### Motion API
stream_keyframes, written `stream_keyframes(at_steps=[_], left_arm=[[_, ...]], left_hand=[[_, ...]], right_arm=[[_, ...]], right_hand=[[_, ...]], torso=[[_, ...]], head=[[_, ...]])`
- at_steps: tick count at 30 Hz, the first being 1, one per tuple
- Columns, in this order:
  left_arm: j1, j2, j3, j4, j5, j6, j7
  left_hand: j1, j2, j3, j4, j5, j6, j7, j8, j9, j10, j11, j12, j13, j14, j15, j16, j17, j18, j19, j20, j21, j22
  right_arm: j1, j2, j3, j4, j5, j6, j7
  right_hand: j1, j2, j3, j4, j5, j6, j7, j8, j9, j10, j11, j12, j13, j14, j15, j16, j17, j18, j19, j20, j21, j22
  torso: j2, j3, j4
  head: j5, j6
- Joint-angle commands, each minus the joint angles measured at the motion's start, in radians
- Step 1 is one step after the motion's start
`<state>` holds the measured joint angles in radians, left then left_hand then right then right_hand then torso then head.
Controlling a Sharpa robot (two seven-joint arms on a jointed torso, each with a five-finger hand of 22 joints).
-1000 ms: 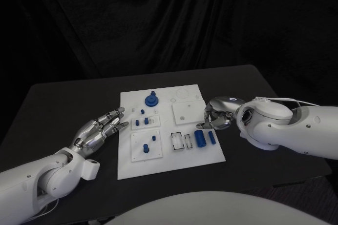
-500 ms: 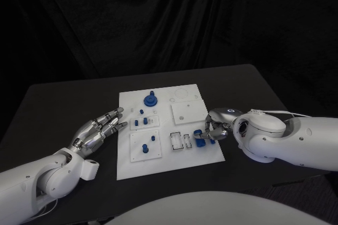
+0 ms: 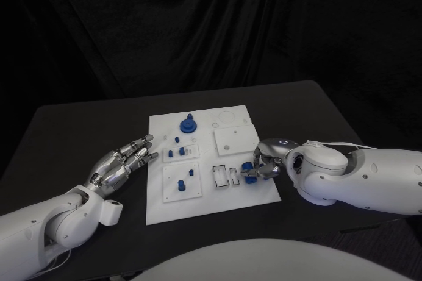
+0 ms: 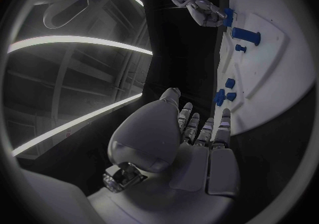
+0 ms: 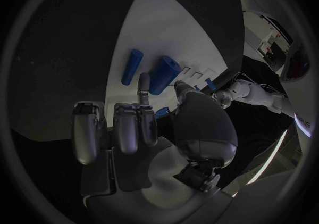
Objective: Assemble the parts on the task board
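Observation:
The white task board [image 3: 209,202] lies mid-table. On its right side lie two blue cylinders, a thick one [image 5: 165,75] and a thin one [image 5: 132,67]. My right hand [image 3: 268,158] is over them, a finger [image 5: 142,83] and the thumb on either side of the thick cylinder [image 3: 250,171], which still rests on the board [image 5: 153,27]. My left hand [image 3: 123,162] lies open beside the board's left edge, fingers spread and holding nothing. It appears again, the left hand [image 4: 199,144], in the left wrist view, with the right hand [image 4: 199,10] at the board's far side [image 4: 273,59].
A blue knob [image 3: 188,124] stands at the board's far end. Small blue pieces [image 3: 180,150] and a blue peg [image 3: 182,185] stand in the left panels. Two open slots [image 3: 226,175] lie just left of the cylinders. Black table [image 3: 79,128] surrounds the board.
My right hand has moved towards the near edge of the board and come down onto the blue cylinders. The left hand has stayed put.

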<state>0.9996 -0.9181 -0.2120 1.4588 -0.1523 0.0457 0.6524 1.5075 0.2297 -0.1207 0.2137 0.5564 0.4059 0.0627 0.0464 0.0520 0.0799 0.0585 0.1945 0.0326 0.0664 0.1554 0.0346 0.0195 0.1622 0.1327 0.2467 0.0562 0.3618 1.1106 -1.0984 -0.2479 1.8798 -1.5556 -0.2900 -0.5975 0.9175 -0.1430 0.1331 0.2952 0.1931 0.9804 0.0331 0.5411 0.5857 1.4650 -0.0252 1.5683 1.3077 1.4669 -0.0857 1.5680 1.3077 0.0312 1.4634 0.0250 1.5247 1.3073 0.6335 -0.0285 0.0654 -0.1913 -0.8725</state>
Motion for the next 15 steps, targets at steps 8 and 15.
stream_keyframes(at_steps=[8,15], left_arm=[[-0.003,0.004,0.001,-0.002,0.005,0.017,0.002],[-0.005,0.005,0.001,-0.003,0.005,0.023,-0.005]], left_hand=[[0.002,0.001,0.007,0.002,0.005,0.003,0.001,0.006,0.000,0.000,-0.005,0.000,0.000,-0.004,-0.002,0.006,-0.001,0.001,-0.008,-0.003,-0.004,-0.002],[0.002,0.002,0.010,0.002,0.005,0.007,0.003,0.006,0.001,-0.001,-0.003,0.001,0.000,0.001,-0.001,0.010,0.000,0.000,-0.008,-0.002,-0.003,-0.002]], right_arm=[[-0.011,0.035,0.000,-0.036,-0.012,-0.006,-0.022],[-0.017,0.057,0.000,-0.049,-0.012,0.031,-0.057]], right_hand=[[0.044,0.022,0.020,0.000,0.070,-0.003,-0.001,-0.020,0.016,0.106,-0.008,0.002,0.263,0.104,-0.008,0.003,0.263,-0.016,0.079,-0.007,-0.007,0.244],[0.124,0.025,0.058,-0.009,0.309,-0.018,0.005,-0.051,0.029,0.106,-0.004,0.002,0.263,0.104,-0.001,0.003,0.263,-0.012,0.071,0.000,-0.020,0.239]], torso=[[-0.001,-0.0014,0.0002],[0.000,-0.0001,0.0006]], head=[[0.003,0.000],[0.004,0.000]])
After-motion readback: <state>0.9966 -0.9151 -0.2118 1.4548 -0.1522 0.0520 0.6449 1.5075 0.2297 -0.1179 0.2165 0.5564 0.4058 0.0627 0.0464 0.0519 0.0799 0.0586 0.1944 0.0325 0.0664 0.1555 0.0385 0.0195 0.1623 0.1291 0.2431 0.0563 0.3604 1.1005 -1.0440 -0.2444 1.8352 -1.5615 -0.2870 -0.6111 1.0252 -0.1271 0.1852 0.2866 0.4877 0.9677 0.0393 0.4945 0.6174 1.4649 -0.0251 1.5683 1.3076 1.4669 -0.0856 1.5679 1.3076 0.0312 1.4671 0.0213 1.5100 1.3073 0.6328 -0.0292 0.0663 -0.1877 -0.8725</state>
